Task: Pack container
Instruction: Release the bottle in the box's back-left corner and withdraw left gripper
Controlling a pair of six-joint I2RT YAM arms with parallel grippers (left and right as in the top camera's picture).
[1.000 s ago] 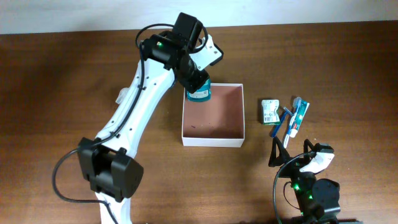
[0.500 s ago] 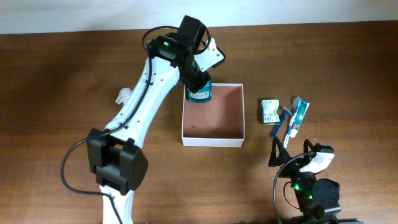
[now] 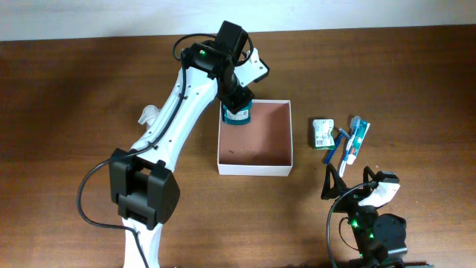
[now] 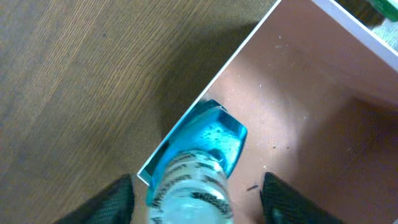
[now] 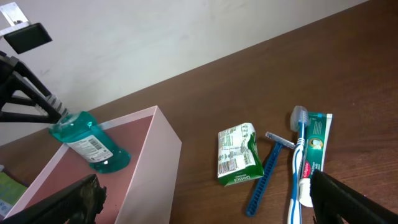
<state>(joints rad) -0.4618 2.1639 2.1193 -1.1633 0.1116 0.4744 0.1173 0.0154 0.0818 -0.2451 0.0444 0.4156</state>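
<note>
Container (image 3: 253,170), square, white-walled, reddish-brown inside. Left jaws opening around teal clear-plastic bottle (image 3: 238,115) right at far-left corner wall; could snag rim, tumble onto worktop (image 3: 89,89). Right jaws spread, empty.

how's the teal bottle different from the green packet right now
The bottle is see-through teal with a white label; the packet is opaque, with green and white print. The bottle leans tilted at the far left corner of the container, between the fingers of the left tool; the packet lies flat on the table, right of the container. Both are far smaller than the container.
</note>
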